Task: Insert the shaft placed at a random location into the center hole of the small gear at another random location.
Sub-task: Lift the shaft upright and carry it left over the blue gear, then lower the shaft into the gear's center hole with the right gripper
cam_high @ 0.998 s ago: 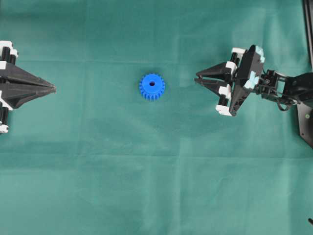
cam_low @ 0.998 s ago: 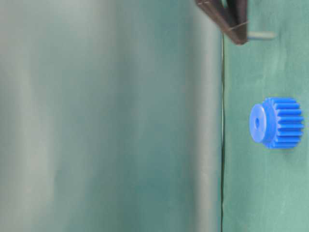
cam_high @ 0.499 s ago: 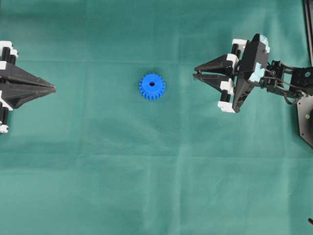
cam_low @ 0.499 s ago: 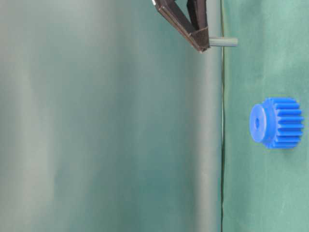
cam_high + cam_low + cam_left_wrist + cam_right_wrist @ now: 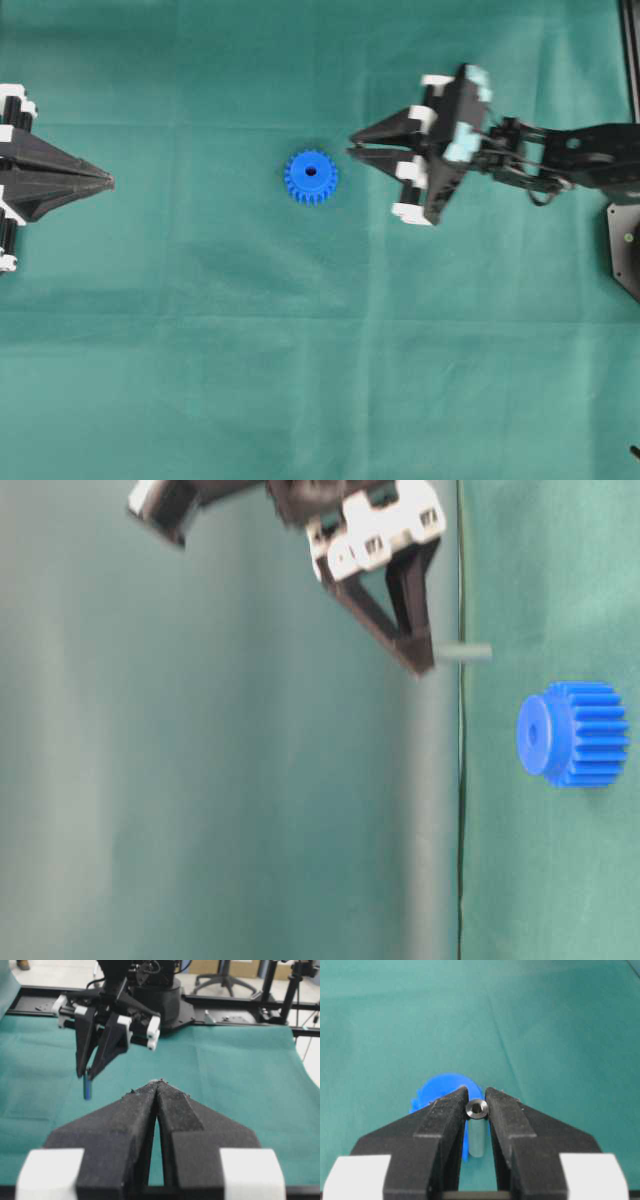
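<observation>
Shaft (image 5: 477, 1110) pinched upright in right gripper (image 5: 353, 149), which has moved closer to small gear (image 5: 310, 177).

no readable text, labels or numbers

Small gear (image 5: 442, 1091) mostly hidden behind right gripper (image 5: 476, 1109) only in right wrist view; table-level view blurred, esp shaft (image 5: 464, 652)
</observation>
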`<state>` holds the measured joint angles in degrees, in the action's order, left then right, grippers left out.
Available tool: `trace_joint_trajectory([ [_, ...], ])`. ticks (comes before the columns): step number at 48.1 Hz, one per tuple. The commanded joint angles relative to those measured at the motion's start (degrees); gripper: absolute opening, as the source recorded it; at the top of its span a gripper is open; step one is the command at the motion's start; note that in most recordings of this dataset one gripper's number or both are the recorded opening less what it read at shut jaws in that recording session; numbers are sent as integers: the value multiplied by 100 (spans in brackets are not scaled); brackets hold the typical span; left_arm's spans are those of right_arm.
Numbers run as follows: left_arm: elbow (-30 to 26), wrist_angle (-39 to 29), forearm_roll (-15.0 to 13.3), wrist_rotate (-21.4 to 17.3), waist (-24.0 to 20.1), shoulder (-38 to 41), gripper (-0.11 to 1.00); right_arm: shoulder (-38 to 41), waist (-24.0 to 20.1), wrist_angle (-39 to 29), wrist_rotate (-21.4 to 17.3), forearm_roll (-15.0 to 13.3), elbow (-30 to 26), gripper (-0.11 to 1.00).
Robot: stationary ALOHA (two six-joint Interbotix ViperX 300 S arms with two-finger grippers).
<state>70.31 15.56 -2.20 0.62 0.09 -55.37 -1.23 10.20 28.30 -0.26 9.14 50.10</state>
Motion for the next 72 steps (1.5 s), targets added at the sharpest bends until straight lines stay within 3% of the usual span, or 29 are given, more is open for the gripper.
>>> trace_joint_trajectory([
  [1,-53,35,-9,0,9,26,-1,141,-62,-185,9,-97,-501,16],
  [16,-53,26,-9,0,9,26,-1,510,-158,-527,9,-308,-1125,16],
  [37,-53,26,0,0,9,35,-1,642,-158,-369,18,-281,-1020,16],
  [52,-44,9,-9,0,9,26,-1,888,-149,35,18,-9,-826,16],
  [72,-53,0,-9,0,9,26,-1,896,-149,53,18,-9,-800,16],
])
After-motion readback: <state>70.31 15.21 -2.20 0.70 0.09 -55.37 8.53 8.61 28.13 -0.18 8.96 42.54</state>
